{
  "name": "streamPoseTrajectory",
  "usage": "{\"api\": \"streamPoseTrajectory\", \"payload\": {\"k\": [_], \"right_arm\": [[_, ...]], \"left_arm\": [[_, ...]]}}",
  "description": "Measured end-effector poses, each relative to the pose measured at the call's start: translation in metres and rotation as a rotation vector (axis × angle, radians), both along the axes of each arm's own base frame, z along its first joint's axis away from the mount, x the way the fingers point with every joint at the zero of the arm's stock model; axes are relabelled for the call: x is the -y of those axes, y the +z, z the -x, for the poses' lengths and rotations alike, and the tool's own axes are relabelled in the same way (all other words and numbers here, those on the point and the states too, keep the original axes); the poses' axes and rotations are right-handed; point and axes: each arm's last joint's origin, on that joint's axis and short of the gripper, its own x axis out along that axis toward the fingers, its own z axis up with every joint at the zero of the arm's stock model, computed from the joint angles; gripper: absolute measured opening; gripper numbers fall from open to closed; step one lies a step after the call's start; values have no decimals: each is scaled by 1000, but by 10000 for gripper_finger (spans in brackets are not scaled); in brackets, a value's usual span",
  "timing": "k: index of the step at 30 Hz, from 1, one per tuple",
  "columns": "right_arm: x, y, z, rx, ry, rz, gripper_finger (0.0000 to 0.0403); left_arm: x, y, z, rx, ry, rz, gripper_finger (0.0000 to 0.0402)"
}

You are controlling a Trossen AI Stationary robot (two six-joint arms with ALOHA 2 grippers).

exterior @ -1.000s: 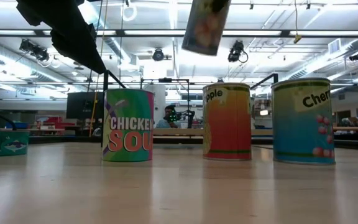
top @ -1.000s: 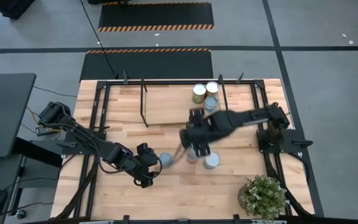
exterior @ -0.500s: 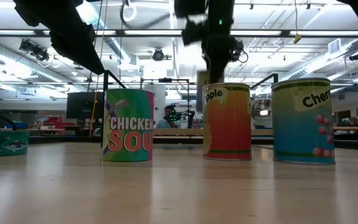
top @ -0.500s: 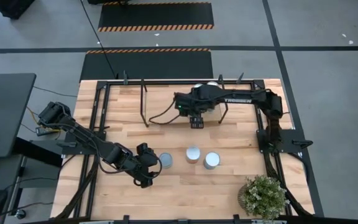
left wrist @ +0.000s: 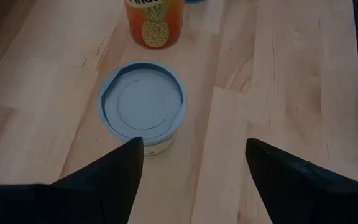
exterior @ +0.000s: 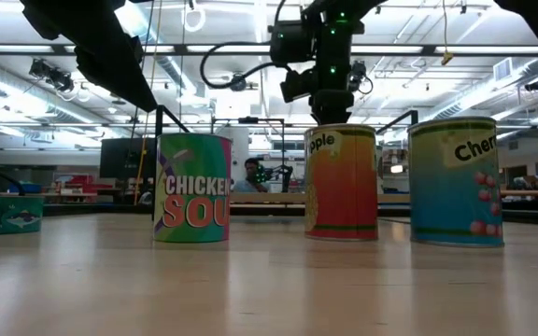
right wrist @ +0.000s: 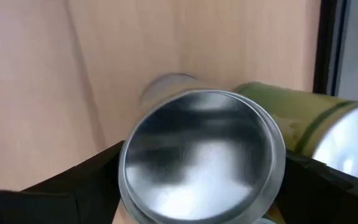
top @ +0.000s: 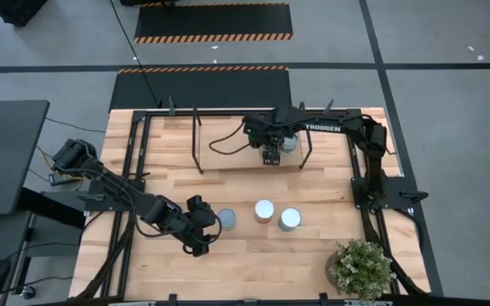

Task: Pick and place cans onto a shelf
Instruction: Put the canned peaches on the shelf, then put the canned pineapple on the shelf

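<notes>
Landmark: the shelf (top: 228, 149) is being taken as the reference for every place below; it is being seen as a light board in a thin black rod frame at the far side of the tabletop (top: 253, 255).
Tabletop: a butcher-block surface is being shown under the shelf and reaching well in front of it.
Right arm: it is being stretched along the far edge, over the shelf's right end.
Left arm: it is being held low over the tabletop, well in front of the shelf's left half.
Potted plant (top: 361, 268): it is being seen at the near right corner, far from the shelf.
Right gripper (top: 270, 156): it is being held over the shelf's right part, its dark fingers (right wrist: 73, 180) flanking a silver-topped can (right wrist: 201, 155); whether the can is being gripped or released cannot be told.
Left gripper (top: 209, 223): the jaws are being held wide apart with nothing between them, just beside the blue-lidded can (top: 226, 219).
Cans on the shelf: a green-sided can (right wrist: 309, 127) is being seen just beside the silver-topped one.
Cans off the shelf: four are being lined up in front of the shelf, namely a low tuna can, the blue-lidded can, a white-topped can (top: 264, 210) and a silver-topped can (top: 290, 218) at the right end.
</notes>
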Motion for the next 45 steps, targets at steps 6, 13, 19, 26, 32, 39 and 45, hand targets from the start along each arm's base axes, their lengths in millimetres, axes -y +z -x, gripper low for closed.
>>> {"api": "streamPoseTrajectory", "payload": {"k": [6,13,19,26,32,39,45], "right_arm": [[5,1,4,-29,-7,1,381],[5,12,4,-50,-15,87,382],[2,22,3,-42,-9,102,378],[-11,38,2,-44,-2,97,378],[-40,54,-7,32,39,81,378],[-102,56,-17,79,176,54,377],[-159,56,-20,151,326,-74,377]], "left_arm": [[0,0,0,0,-1,-1,288],[0,0,0,0,0,0,288],[0,0,0,1,0,0,288],[0,0,0,1,0,0,288],[0,0,0,0,0,0,288],[0,0,0,0,1,1,288],[0,0,0,0,1,1,288]]}}
